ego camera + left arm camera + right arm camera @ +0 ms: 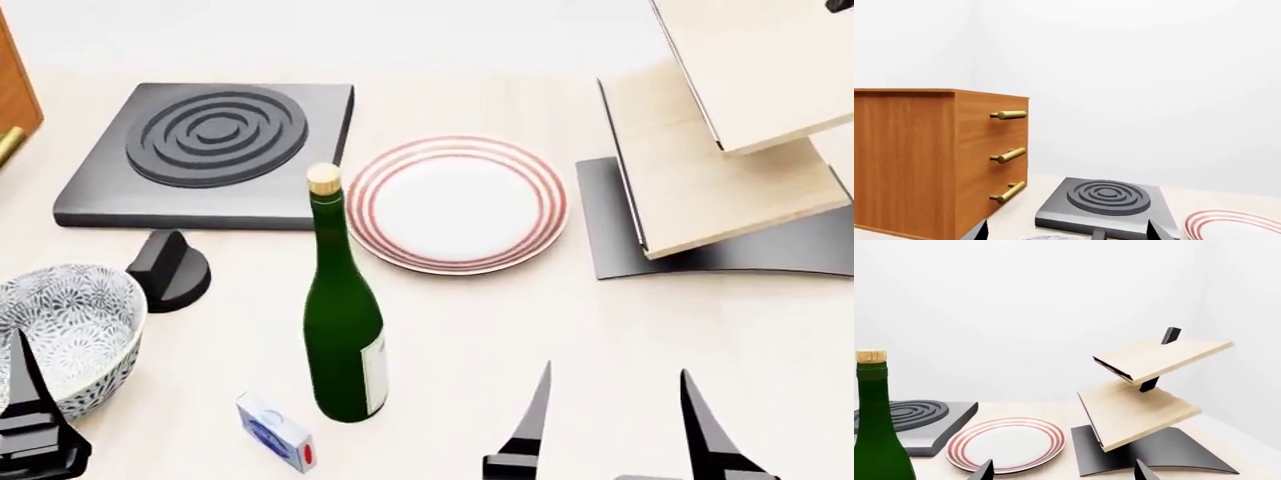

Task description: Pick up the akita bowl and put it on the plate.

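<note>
The akita bowl (67, 325), white with a dense dark leaf pattern, stands at the table's near left. In the left wrist view only a sliver of its rim (1047, 237) shows, between the spread tips of my left gripper (1067, 233), which is open. One left finger (28, 385) overlaps the bowl's near side in the head view; I cannot tell whether it touches. The plate (458, 203), white with red rings, lies in the middle, beyond a green bottle. My right gripper (617, 425) hangs open and empty at the near right, with the plate (1006, 444) ahead of it.
A tall green bottle (343, 320) stands between bowl and plate. A dark stove plate (207, 150) with a loose knob (170, 268) lies at the back left, beside a wooden drawer cabinet (934, 160). A two-tier wooden shelf (721, 150) fills the right. A small box (276, 432) lies near the bottle.
</note>
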You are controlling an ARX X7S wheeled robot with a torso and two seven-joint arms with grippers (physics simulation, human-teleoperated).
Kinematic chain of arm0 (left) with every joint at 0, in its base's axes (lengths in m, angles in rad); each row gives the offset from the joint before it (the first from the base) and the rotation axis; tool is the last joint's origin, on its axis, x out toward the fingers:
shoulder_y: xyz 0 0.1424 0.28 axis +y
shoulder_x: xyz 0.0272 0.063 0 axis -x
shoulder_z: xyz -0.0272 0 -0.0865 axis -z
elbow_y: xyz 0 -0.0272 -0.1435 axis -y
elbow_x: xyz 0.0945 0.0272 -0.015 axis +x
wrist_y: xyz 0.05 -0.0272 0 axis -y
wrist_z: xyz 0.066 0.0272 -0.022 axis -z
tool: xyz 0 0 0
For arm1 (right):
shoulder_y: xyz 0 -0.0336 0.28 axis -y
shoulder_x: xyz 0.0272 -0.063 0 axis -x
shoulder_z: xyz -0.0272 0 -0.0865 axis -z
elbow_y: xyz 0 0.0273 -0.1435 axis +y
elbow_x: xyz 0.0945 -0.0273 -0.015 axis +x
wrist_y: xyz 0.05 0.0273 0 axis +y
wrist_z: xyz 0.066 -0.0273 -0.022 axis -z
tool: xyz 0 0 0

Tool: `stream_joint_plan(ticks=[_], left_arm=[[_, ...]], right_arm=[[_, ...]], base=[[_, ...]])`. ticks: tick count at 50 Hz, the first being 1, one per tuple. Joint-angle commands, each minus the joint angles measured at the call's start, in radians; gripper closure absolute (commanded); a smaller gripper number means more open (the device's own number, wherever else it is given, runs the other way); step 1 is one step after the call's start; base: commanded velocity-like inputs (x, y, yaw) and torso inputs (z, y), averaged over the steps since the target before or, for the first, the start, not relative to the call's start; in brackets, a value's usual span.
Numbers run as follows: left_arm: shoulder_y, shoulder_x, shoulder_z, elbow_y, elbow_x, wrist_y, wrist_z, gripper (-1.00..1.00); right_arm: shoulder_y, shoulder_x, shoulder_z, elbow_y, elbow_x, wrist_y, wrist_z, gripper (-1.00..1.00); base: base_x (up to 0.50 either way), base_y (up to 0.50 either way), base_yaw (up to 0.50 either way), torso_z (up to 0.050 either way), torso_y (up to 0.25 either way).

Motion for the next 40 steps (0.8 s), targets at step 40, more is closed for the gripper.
stream_joint_plan(ticks=[40], left_arm=[[-0.002, -0.02, 0.023, 0.004, -0.011, 0.002, -0.021, -1.0]], right_arm=[[0.007, 0.02, -0.018, 0.004, 0.016, -0.002, 0.024, -1.0]], base=[[0.22, 0.0, 0.0, 0.0, 0.0]])
